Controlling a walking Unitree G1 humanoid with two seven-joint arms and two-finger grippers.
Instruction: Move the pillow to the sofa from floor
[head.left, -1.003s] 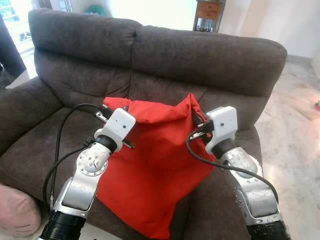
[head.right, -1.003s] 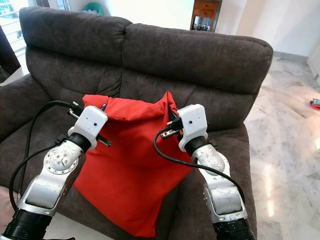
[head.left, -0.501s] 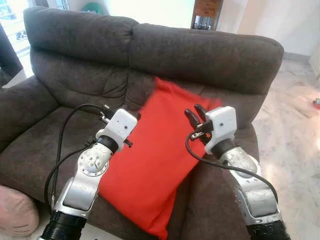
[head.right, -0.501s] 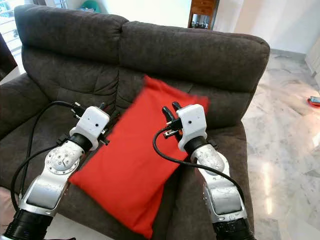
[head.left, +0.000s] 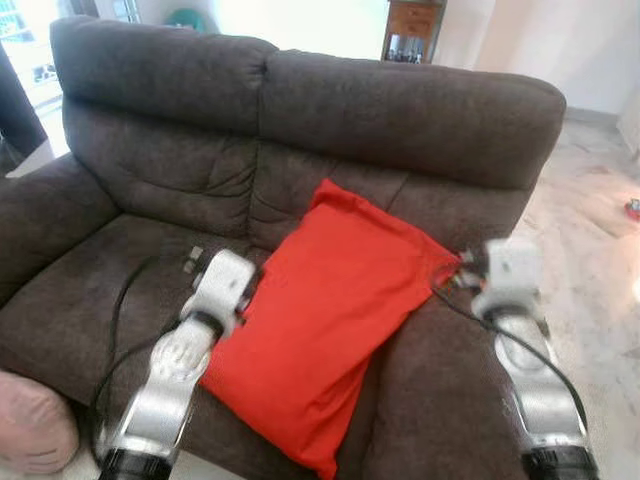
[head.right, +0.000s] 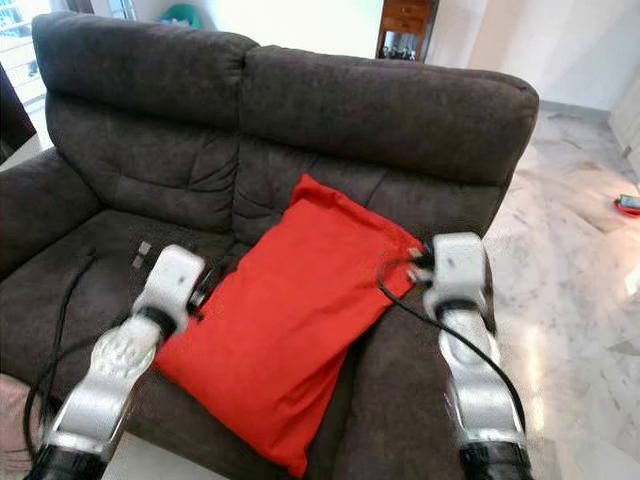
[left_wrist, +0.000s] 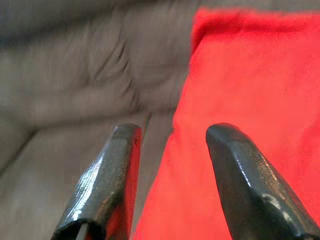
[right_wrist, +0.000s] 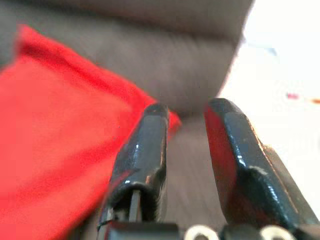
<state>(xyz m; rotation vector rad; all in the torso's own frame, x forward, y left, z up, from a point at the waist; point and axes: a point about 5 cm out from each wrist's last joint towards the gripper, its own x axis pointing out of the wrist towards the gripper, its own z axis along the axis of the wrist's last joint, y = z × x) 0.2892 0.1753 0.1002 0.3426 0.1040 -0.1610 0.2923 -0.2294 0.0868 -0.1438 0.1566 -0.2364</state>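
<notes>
Before me stands a dark brown two-seat sofa (head.left: 300, 110) with tufted back cushions. Pale marble floor (head.left: 590, 230), glossy, runs to my right. A wooden cabinet (head.left: 408, 30) stands behind against a white wall (head.left: 520, 35). Strong daylight enters from a window (head.left: 20, 35) to my far left.

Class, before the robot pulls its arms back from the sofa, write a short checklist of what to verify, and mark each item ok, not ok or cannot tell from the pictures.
1. Red pillow lies on the sofa seat, top corner against the backrest: ok.
2. Left gripper open, nothing between its fingers: ok.
3. Right gripper open, holding nothing: ok.
4. Pillow fully supported: not ok, its lower corner hangs past the seat's front edge.
5. Black cable on the right arm free of the pillow: cannot tell, the arm is blurred.
</notes>
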